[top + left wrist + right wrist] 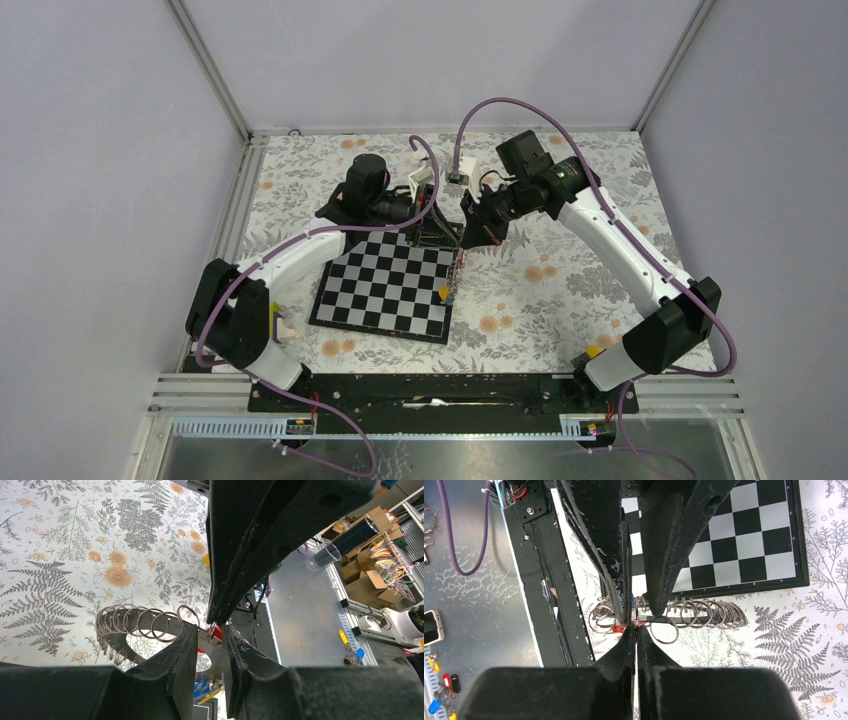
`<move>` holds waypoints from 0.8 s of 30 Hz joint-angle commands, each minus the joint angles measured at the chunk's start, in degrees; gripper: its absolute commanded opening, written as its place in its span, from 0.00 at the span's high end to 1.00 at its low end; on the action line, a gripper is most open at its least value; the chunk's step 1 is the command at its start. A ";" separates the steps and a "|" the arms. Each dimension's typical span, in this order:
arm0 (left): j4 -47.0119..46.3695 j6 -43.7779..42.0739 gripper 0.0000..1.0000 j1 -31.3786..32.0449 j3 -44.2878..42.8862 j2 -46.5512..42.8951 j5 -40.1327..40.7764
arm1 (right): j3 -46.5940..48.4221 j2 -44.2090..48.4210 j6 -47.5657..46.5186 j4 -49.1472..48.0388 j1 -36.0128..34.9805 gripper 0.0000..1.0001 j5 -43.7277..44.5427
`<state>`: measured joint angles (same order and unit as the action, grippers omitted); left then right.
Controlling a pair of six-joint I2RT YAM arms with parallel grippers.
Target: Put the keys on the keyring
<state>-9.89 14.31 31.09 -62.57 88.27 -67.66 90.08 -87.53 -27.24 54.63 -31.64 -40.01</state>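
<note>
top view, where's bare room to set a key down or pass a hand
Bare flowered cloth lies between the chessboard's right edge and the right arm, and most board squares are bare too. It is crowded over the board's far edge, where the left gripper and right gripper meet, and by the tagged keys at its right edge.
</note>
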 commanded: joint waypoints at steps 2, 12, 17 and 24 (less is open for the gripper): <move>-2.09 -1.20 0.73 0.11 -2.52 -1.84 0.07 | -0.44 1.35 0.26 -1.46 -0.62 1.00 -1.69; -1.99 -1.51 0.75 0.31 -1.72 -1.75 -0.36 | 0.05 1.51 0.78 -1.85 -0.61 1.00 -2.00; -1.94 -1.80 0.84 0.37 -1.34 -1.83 -0.76 | 0.19 1.48 1.01 -2.02 -0.47 1.00 -1.92; -1.28 -2.52 0.83 0.46 -1.17 -1.98 -0.98 | 0.44 1.26 1.26 -2.16 -0.53 1.00 -2.00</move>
<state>-9.89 13.30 31.33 -62.65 88.27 -67.72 89.21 -87.53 -26.89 54.50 -31.68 -40.03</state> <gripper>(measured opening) 0.167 0.020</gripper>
